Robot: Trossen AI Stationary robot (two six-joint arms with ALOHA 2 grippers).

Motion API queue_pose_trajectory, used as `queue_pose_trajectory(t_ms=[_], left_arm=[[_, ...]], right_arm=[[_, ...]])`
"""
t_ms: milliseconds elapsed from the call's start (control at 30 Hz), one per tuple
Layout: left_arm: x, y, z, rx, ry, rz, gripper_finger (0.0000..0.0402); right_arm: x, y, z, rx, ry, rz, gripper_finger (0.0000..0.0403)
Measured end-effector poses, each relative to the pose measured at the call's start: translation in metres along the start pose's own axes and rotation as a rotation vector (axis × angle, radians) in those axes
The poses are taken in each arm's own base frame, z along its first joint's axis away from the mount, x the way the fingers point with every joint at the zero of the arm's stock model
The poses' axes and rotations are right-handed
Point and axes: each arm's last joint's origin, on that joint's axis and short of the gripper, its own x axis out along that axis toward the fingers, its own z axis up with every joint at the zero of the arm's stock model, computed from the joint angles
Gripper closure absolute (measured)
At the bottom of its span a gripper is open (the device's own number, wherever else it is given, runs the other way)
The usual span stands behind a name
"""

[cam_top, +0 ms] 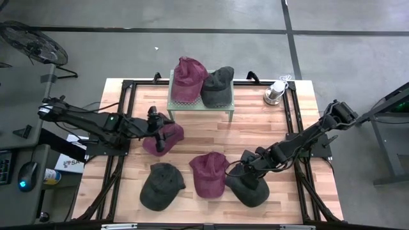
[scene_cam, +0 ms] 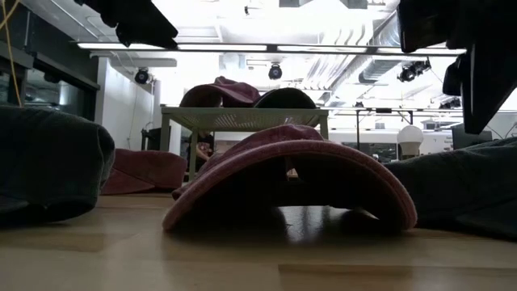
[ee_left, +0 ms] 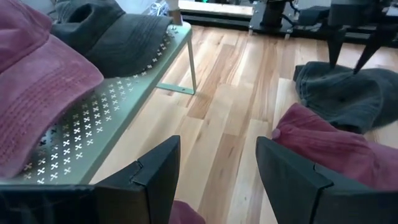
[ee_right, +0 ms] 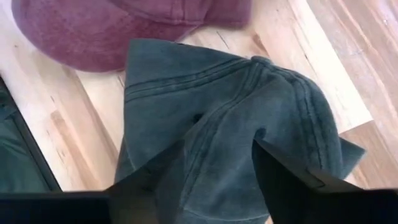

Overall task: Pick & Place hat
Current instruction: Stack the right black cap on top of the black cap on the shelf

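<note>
Hovering over the maroon cap [cam_top: 163, 138] left of table centre with the left gripper [cam_top: 158, 131], fingers apart and empty. Poising the right gripper [cam_top: 243, 170] on the dark cap [cam_top: 248, 187] at the front right, fingers spread astride its crown; cannot tell whether gripping. Sitting on the green stand [cam_top: 199, 105]: two more caps

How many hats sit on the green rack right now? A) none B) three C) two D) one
C: the high view shows a maroon hat and a dark hat side by side on the green rack; the other four hats lie on the table.
</note>
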Motion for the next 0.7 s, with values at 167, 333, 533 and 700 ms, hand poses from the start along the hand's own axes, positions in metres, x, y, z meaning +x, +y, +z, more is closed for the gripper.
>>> queue_pose_trajectory(t_ms=[167,333,533,700], left_arm=[[0.004,-0.002,-0.002,0.009,0.017,0.003,0.0197],[0.006,-0.003,-0.003,0.004,0.026,0.005,0.0197],[0.006,-0.003,-0.003,-0.009,0.025,0.006,0.0197],[0.006,-0.003,-0.003,-0.009,0.025,0.006,0.0197]], right_arm=[[0.0,0.0,0.0,-0.002,0.003,-0.002,0.0175],[0.011,0.0,-0.001,0.017,0.036,-0.03,0.0145],[0.035,-0.001,-0.004,0.029,0.108,-0.094,0.0143],[0.046,-0.001,-0.005,0.029,0.129,-0.128,0.0143]])
